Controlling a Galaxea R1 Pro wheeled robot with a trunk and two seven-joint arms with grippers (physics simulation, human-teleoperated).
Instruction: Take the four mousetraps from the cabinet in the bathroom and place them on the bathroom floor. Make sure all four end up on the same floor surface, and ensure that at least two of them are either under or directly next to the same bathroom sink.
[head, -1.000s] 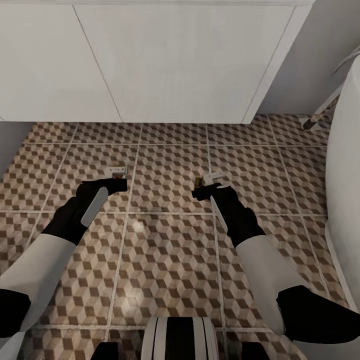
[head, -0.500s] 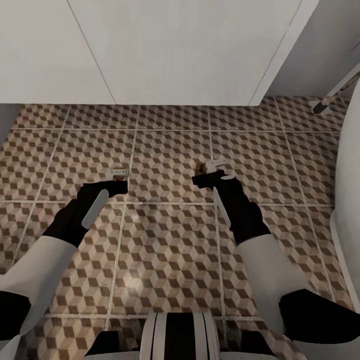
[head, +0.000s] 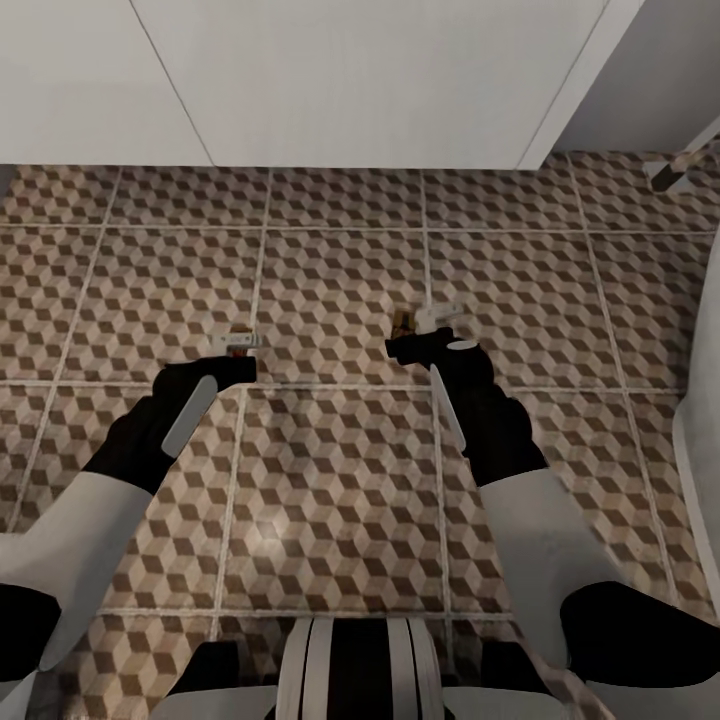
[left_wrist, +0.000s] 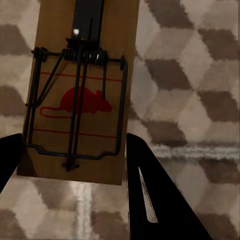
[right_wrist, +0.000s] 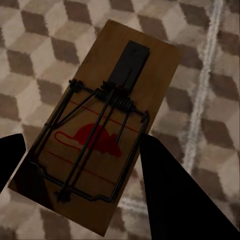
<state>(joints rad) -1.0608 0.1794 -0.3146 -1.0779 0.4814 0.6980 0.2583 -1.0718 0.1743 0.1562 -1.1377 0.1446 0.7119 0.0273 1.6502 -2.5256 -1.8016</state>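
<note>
Overhead, from the head camera, we hold both arms low over the bathroom floor — square tiles printed with brown, beige and white cubes and pale grout lines. Our left gripper carries a small flat brown wooden mousetrap, and our right gripper carries a second mousetrap. Just ahead hangs the white two-door vanity that bears the sink, with a rounded white fixture at the right edge.

Through the left wrist camera, the dark fingers pinch the board's two long edges; its red mouse mark and dark wire spring face the lens, tiles behind.

Through the right wrist camera, the fingers clamp the other trap's sides the same way, tilted above a grout line.

We judge two traps to be near the sink but not yet released — whether either touches the floor we cannot tell. The other two are unaccounted for.
</note>
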